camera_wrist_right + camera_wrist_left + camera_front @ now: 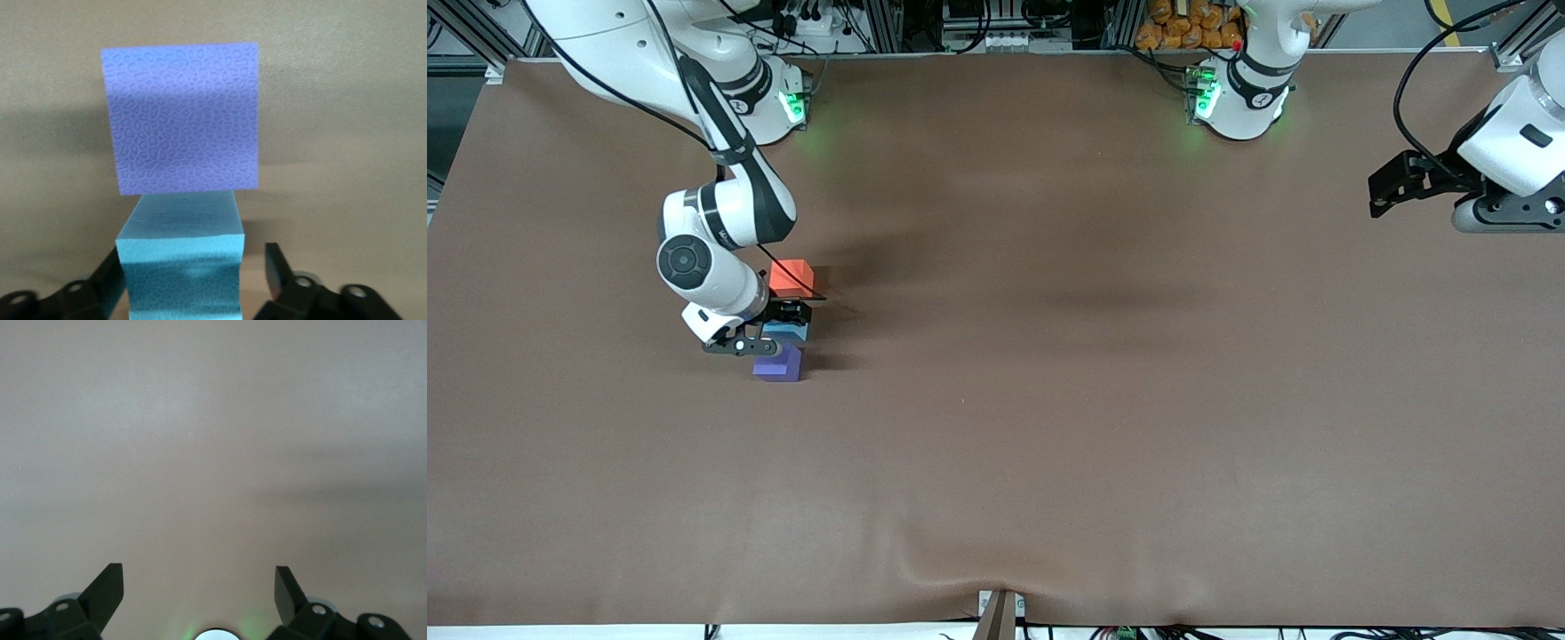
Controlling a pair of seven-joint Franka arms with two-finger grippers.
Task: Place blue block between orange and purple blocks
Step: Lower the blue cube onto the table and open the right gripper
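Note:
The light blue block (790, 332) sits on the table between the orange block (791, 276) and the purple block (778, 364). It stands right beside the purple one and a small gap from the orange one. My right gripper (781, 325) is low around the blue block. In the right wrist view the blue block (180, 263) stands between the fingers with the purple block (181, 117) just past it. One finger (275, 267) stands clear of the block's side, so my right gripper (193, 267) is open. My left gripper (1385, 188) waits open and empty at the left arm's end of the table.
The brown table cover (1049, 400) is bare apart from the three blocks. The left wrist view shows only my left gripper (199, 577) over bare table cover (213, 453). The arm bases (1232, 98) stand along the table edge farthest from the front camera.

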